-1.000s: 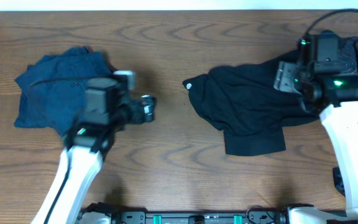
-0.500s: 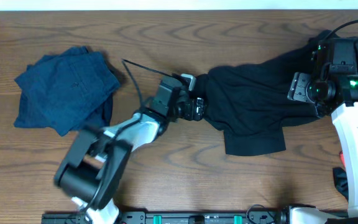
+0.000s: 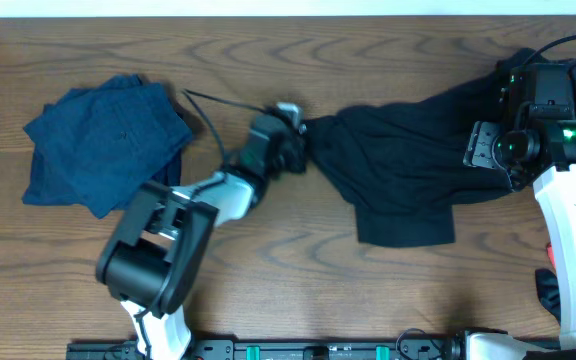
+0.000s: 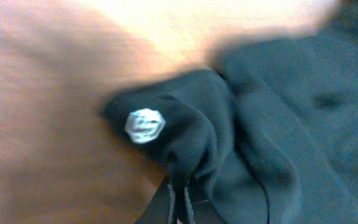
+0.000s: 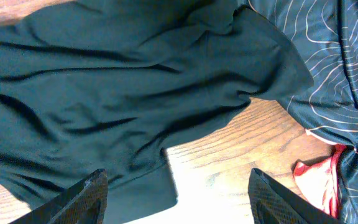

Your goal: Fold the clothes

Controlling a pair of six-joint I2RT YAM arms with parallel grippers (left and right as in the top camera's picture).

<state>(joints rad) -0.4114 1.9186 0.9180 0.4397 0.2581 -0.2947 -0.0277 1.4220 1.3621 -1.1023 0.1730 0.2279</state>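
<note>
A crumpled black garment (image 3: pixel 398 175) lies across the right half of the table, with a small white logo (image 4: pixel 145 126) near its left corner. My left gripper (image 3: pixel 296 145) is stretched out to that corner. In the left wrist view the left gripper (image 4: pixel 180 202) is shut on a pinch of the black fabric (image 4: pixel 260 124). My right gripper (image 3: pixel 488 148) hovers over the garment's right end. The right wrist view shows this gripper (image 5: pixel 176 177) open, its fingers (image 5: pixel 86 199) wide apart above the black cloth (image 5: pixel 123 93) and bare wood. A folded blue garment (image 3: pixel 103 145) lies at the left.
A dark garment with a pale line pattern (image 5: pixel 334 56) and a red piece of cloth (image 5: pixel 316 177) lie at the table's right edge, beside the right arm (image 3: pixel 568 220). A cable (image 3: pixel 218 105) trails from the left arm over the table.
My left arm swung from beside the blue garment over to the black garment's left corner and shut on it. The right gripper shifted slightly to the right and stayed open.
</note>
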